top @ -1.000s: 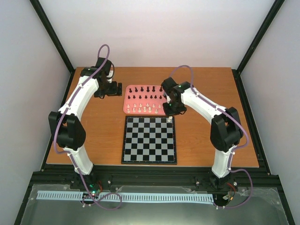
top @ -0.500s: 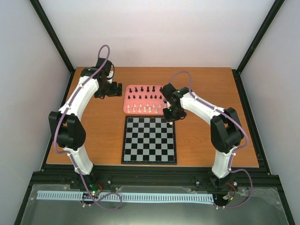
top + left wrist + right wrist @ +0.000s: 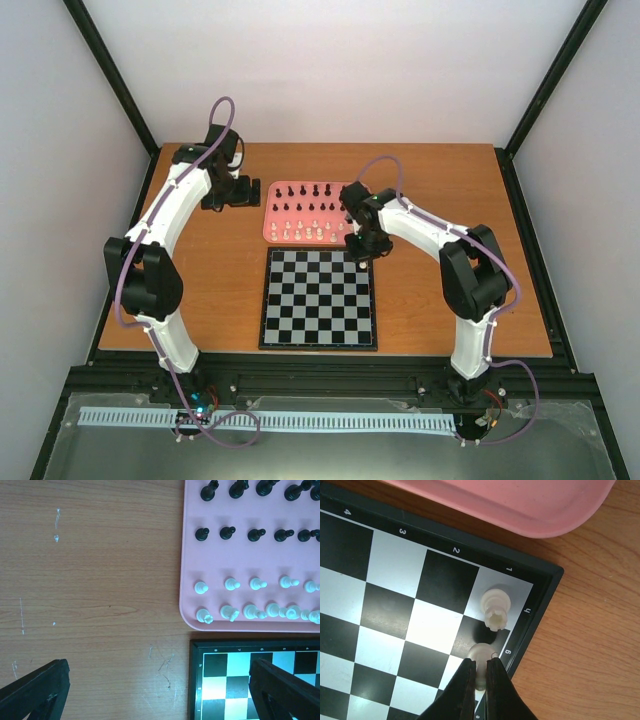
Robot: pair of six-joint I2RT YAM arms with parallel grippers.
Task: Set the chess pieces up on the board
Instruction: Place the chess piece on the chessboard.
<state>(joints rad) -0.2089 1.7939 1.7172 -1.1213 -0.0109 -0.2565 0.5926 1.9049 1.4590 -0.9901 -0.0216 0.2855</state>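
Left jaws hang wide apart over the brown wooden surface [image 3: 90, 580], beside the pink rounded tray [image 3: 190, 555] of tiny cream and black chess pieces [image 3: 255, 583]. Right jaws clamp a cream round-headed piece [image 3: 481, 652] over the checkered black-and-pale board [image 3: 385, 615], beside its corner cream rook [image 3: 496, 609].

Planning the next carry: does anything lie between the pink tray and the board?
Nothing. A bare strip of wooden table separates the pink tray from the board, clearest in the left wrist view.

A robot lab cell: white panels [image 3: 330, 70], black frame [image 3: 112, 75], wooden table [image 3: 440, 180].
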